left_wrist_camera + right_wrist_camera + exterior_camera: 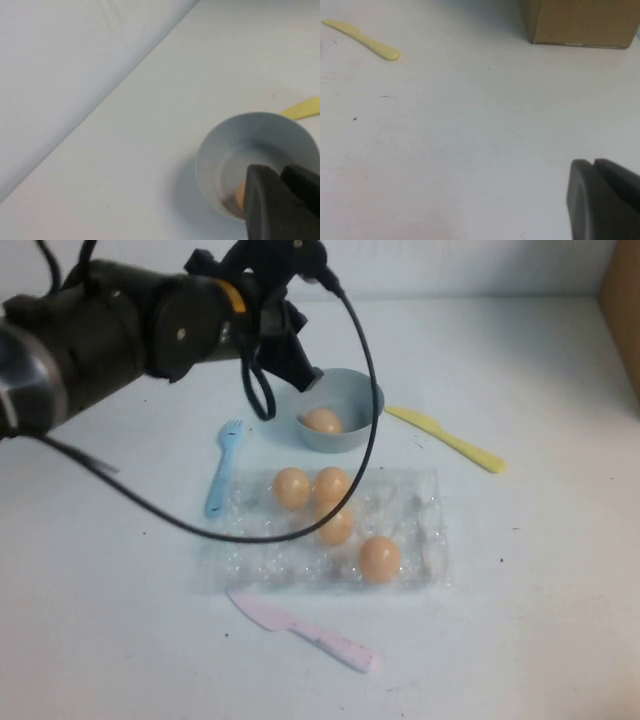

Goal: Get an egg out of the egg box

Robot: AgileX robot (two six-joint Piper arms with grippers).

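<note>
High view: the left gripper (305, 375) hangs over the bowl's (362, 390) rim, fingers pressed together, empty — an egg (322, 421) lies in the bowl, just beyond the egg box (420, 530). Right gripper (605, 200): fingers together over bare table (445, 140).

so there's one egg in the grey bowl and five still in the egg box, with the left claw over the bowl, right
Not quite: the high view shows four eggs in the egg box, not five. One egg does sit in the grey bowl, with the left claw over it.
</note>
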